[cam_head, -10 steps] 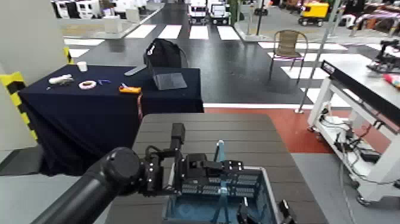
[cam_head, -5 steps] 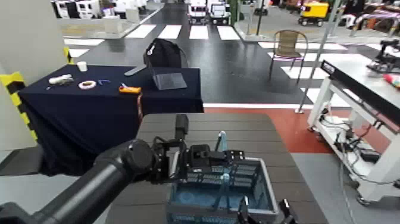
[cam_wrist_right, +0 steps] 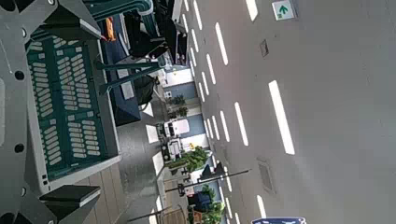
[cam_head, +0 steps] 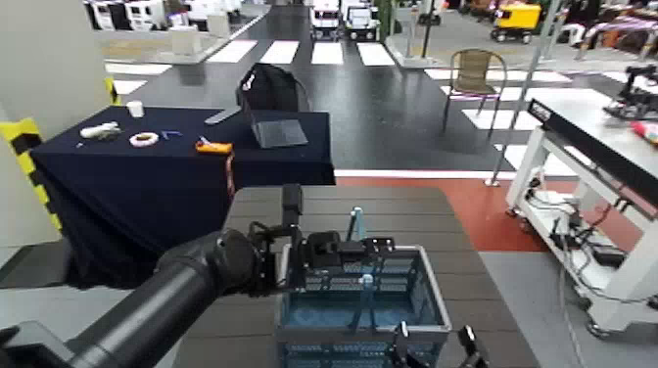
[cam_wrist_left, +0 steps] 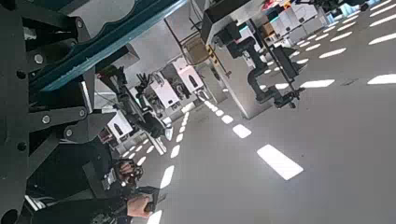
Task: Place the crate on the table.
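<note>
The grey slatted crate (cam_head: pixel 406 279), blue inside, hangs over the near half of the dark brown plank table (cam_head: pixel 411 210). I cannot tell whether its base touches the planks. My left gripper (cam_head: pixel 338 252) reaches in from the lower left and is shut on the thin teal hoop handle (cam_head: pixel 357 223) at the crate's far side. The handle shows as a teal bar in the left wrist view (cam_wrist_left: pixel 103 42). My right gripper (cam_head: pixel 431 345) is open just below the crate's near end. The crate's slatted wall shows at the left of the right wrist view (cam_wrist_right: pixel 65 112).
A navy-draped table (cam_head: pixel 147 186) with small items and a laptop stands behind and to the left. A white-framed workbench (cam_head: pixel 587 147) stands at the right. A chair (cam_head: pixel 475 73) is on the dark floor beyond. Red floor lies between the tables.
My left gripper has carried the crate away from me, farther onto the brown table. More of the crate's inside and near rim shows now. The right gripper has stayed put.
</note>
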Controlling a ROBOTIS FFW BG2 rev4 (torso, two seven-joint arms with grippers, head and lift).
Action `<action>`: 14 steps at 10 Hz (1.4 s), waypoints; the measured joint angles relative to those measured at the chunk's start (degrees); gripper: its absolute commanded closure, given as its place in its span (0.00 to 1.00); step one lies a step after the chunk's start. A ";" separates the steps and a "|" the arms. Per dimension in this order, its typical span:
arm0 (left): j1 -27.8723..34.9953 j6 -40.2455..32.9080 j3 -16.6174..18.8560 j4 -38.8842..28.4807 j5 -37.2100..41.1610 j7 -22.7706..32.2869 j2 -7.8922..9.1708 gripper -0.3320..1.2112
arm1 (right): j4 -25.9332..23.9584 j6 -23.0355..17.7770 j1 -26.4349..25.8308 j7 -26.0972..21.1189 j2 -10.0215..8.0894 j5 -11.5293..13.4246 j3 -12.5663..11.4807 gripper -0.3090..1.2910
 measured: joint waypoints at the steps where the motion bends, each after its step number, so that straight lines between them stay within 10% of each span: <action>1: 0.29 -0.83 -0.20 0.34 -0.20 -0.92 -0.05 0.98 | 0.05 -0.22 0.01 -0.01 0.00 -0.05 0.00 0.28; 14: 1.85 -6.26 -3.31 6.12 -0.36 -5.60 -1.05 0.95 | 0.10 -0.90 -0.23 0.01 -0.25 -0.08 0.18 0.28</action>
